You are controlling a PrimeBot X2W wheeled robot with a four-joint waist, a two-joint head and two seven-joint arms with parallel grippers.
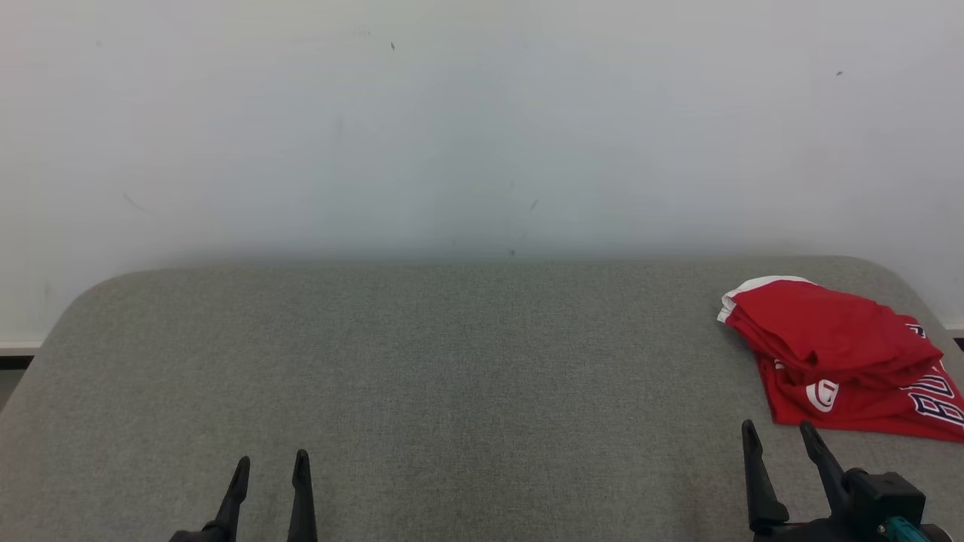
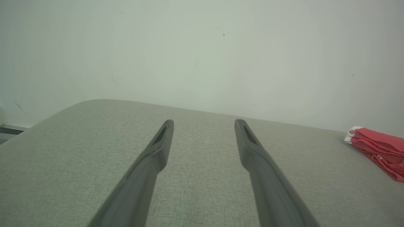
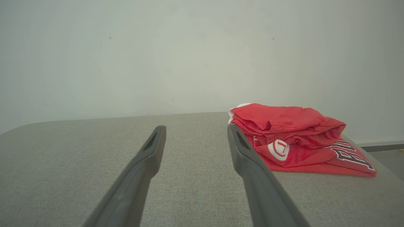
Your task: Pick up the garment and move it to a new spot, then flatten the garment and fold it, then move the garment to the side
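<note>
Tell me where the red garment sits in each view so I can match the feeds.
Head view: garment at far right, just beyond the right gripper.
Left wrist view: garment at the right edge, mid-height.
Right wrist view: garment right of centre, beside the right gripper.
Shared landmark: the table far edge against the white wall.

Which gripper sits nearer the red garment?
The right gripper; the red garment lies just ahead of it, while the left gripper is far across the table.

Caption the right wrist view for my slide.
Open right pincer beside a folded red garment on the grey padded surface.
</note>
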